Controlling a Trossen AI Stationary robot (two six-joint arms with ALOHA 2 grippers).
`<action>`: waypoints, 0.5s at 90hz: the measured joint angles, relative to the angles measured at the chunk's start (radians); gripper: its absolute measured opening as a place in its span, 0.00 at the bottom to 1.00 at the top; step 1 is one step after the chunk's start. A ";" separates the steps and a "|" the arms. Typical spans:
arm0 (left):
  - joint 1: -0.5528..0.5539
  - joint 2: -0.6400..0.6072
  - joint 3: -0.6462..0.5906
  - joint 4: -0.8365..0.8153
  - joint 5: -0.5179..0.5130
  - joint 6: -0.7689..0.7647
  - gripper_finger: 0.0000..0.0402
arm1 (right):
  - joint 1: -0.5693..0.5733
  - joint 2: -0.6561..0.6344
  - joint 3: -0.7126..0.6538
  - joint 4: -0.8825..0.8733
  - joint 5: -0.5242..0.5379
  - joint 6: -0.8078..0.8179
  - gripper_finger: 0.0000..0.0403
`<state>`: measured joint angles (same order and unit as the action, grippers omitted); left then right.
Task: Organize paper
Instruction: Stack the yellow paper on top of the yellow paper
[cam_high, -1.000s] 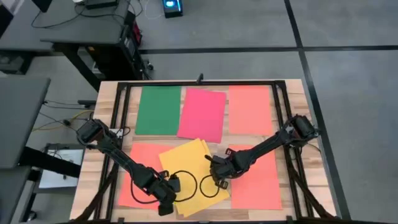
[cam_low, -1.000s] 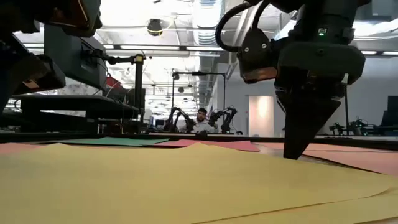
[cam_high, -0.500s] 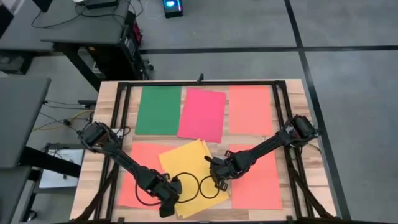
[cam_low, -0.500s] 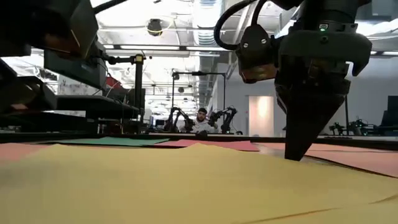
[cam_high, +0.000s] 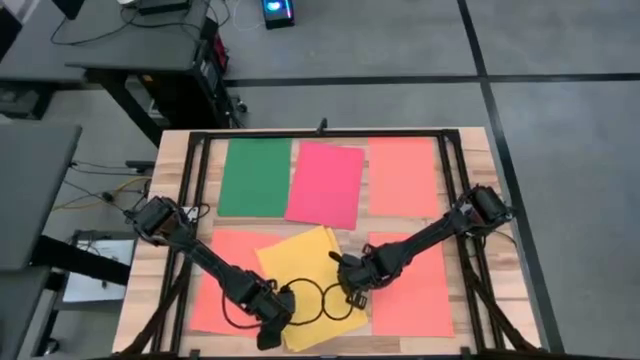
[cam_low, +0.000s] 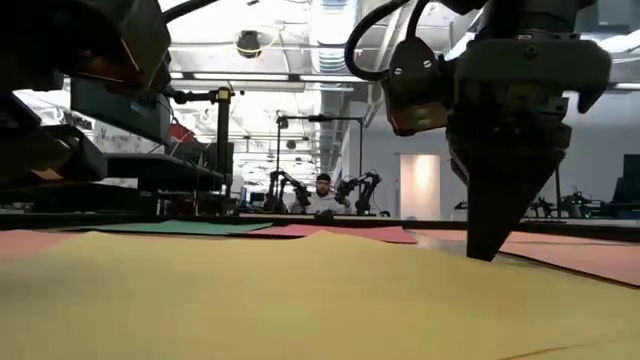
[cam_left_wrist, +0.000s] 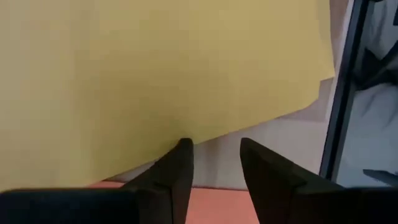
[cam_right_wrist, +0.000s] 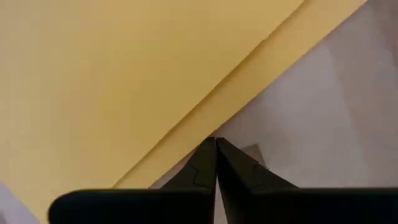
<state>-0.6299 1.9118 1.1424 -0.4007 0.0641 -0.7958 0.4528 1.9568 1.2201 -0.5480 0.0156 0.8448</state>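
Right end effector (cam_right_wrist: 215, 144) pressed together at yellow paper (cam_high: 300, 275) edge, left end effector (cam_left_wrist: 214, 149) spread, both arms angled low.

Wooden table (cam_high: 472, 140) with a black frame, centre of the high view. Upper row, left to right: green sheet (cam_high: 256, 177), pink-red sheet (cam_high: 326, 184), orange sheet (cam_high: 402, 177). Lower row: orange sheet (cam_high: 222, 262) at left, skewed yellow sheets (cam_high: 300, 262) at centre, orange sheet (cam_high: 420, 296) at right.

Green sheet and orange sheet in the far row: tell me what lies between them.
In the high view, a pink-red sheet lies between the green sheet and the orange sheet, slightly tilted, its edge close against the green one.
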 joint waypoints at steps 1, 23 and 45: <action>0.001 0.000 0.000 0.000 -0.001 0.003 0.30 | 0.001 0.000 0.000 0.000 -0.004 0.003 0.00; 0.014 0.001 -0.001 -0.006 -0.014 0.134 0.30 | 0.012 0.000 0.000 -0.004 -0.058 0.051 0.00; 0.015 -0.020 -0.003 -0.034 -0.017 0.162 0.30 | 0.012 -0.006 0.001 -0.029 -0.074 0.059 0.00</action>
<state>-0.6151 1.8918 1.1393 -0.4352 0.0471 -0.6339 0.4644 1.9507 1.2209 -0.5773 -0.0582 0.9039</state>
